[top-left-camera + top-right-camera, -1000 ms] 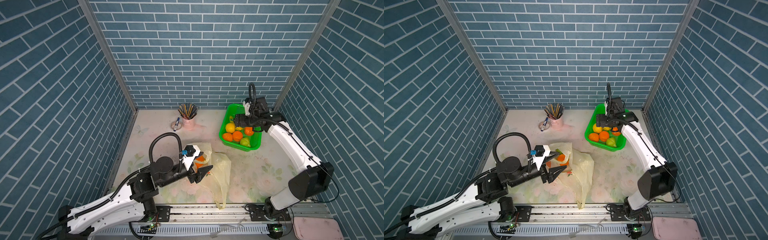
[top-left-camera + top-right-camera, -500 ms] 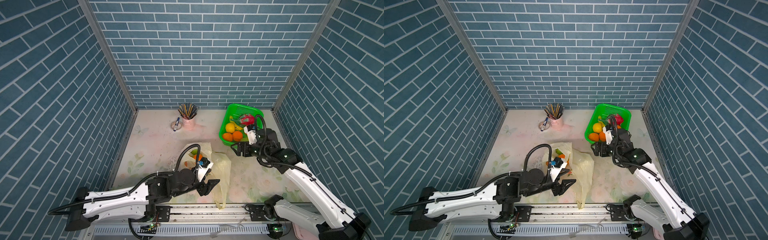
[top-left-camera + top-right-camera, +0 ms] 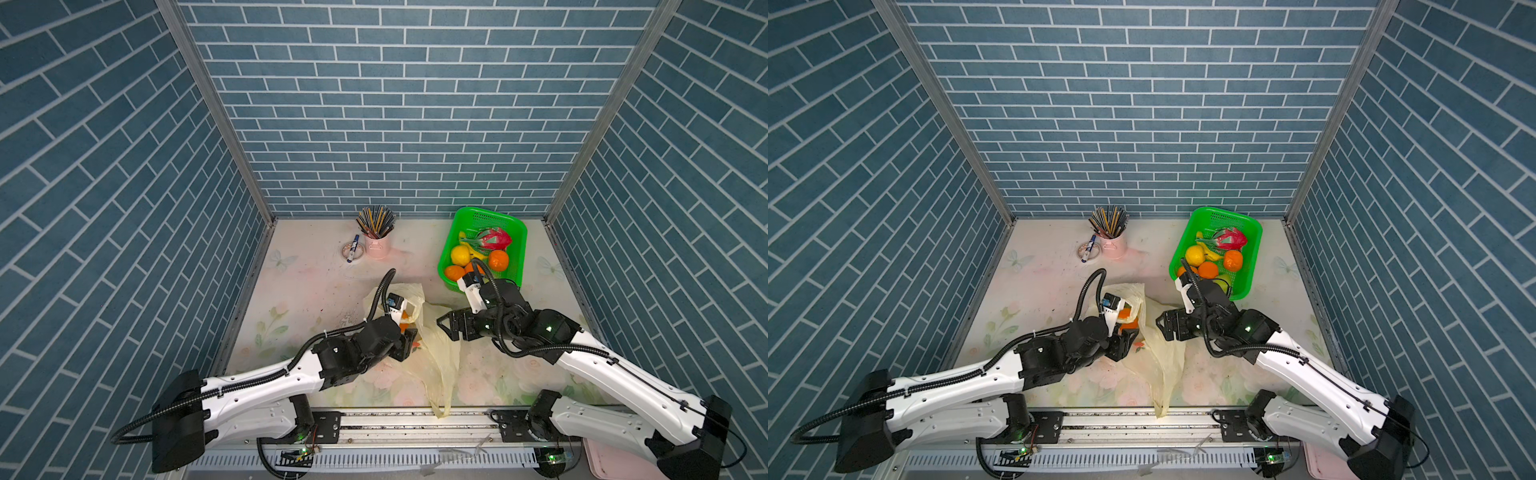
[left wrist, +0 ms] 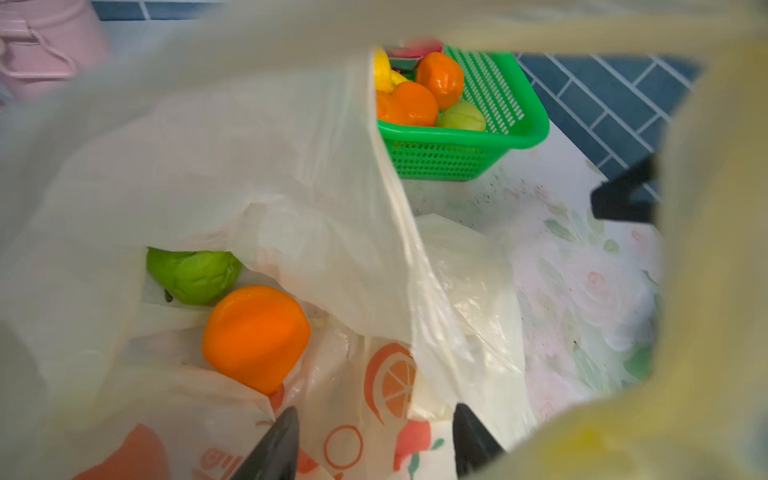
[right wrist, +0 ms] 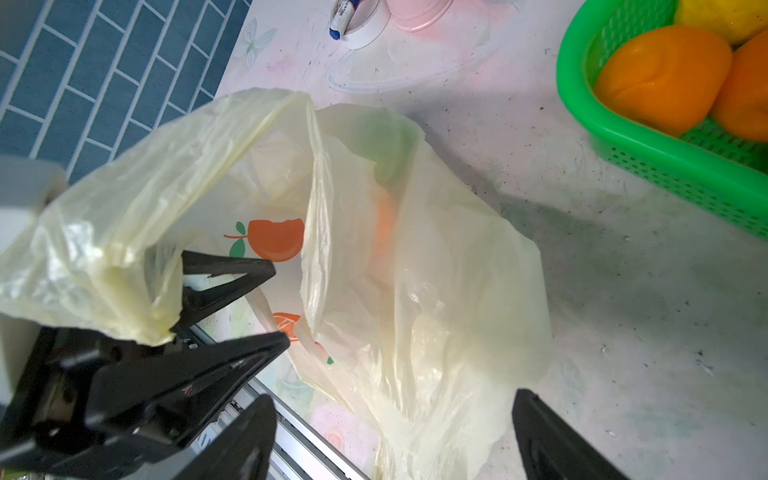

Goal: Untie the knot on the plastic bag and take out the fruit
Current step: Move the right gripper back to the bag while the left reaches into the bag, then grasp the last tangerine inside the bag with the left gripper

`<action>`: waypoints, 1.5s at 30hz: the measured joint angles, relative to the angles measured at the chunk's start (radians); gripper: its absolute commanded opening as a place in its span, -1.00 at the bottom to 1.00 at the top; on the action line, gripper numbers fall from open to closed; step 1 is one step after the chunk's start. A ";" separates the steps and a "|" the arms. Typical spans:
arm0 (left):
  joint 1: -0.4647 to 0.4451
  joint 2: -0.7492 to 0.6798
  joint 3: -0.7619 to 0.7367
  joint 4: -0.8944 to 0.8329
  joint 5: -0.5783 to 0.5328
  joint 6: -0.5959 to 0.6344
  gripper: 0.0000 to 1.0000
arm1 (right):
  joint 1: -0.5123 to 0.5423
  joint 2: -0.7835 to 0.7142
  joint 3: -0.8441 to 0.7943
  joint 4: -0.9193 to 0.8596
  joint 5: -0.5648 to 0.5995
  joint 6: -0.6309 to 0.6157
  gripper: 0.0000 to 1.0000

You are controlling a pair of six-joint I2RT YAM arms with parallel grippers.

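Looking down, we saw a pale floral tabletop (image 3: 307, 286), flecked with dark specks and boxed in on three sides by blue brick-patterned walls (image 3: 395, 124). The plastic bag (image 3: 438, 353) lay crumpled near the front edge with its mouth open, an orange fruit (image 4: 255, 336) and a green fruit (image 4: 193, 272) inside. Our left gripper (image 4: 374, 419) sat in that mouth, fingers apart and grasping nothing, with bag film draped over it. Our right gripper (image 3: 445, 329) hovered just beside the bag, spread wide and empty. A green basket (image 3: 482, 216) with more fruit (image 3: 497, 261) stood back right, and a pink cup (image 3: 378, 247) of pencils stood near the back wall.
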 measured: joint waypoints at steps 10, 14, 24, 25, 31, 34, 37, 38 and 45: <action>0.163 0.172 0.005 0.030 0.062 -0.013 0.09 | 0.084 0.054 0.000 0.055 0.063 0.087 0.77; 0.186 0.257 0.039 0.046 0.063 0.002 0.13 | 0.087 0.066 0.000 0.064 0.074 0.097 0.77; 0.218 0.436 0.133 0.090 0.007 0.088 0.49 | 0.087 0.067 0.000 0.064 0.099 0.104 0.78; 0.218 0.449 0.140 0.097 -0.002 0.099 0.52 | 0.087 0.067 0.000 0.064 0.100 0.104 0.78; 0.224 0.546 0.167 0.152 -0.061 0.169 0.70 | 0.087 0.067 0.000 0.064 0.102 0.104 0.78; 0.233 0.599 0.175 0.185 -0.079 0.192 0.69 | 0.087 0.067 0.000 0.064 0.102 0.104 0.77; 0.245 0.639 0.176 0.211 -0.082 0.211 0.62 | 0.087 0.067 0.000 0.063 0.102 0.104 0.77; 0.248 0.650 0.176 0.218 -0.083 0.215 0.57 | 0.087 0.067 0.000 0.063 0.102 0.104 0.77; 0.254 0.663 0.187 0.249 -0.067 0.235 0.31 | 0.087 0.067 0.000 0.063 0.106 0.107 0.77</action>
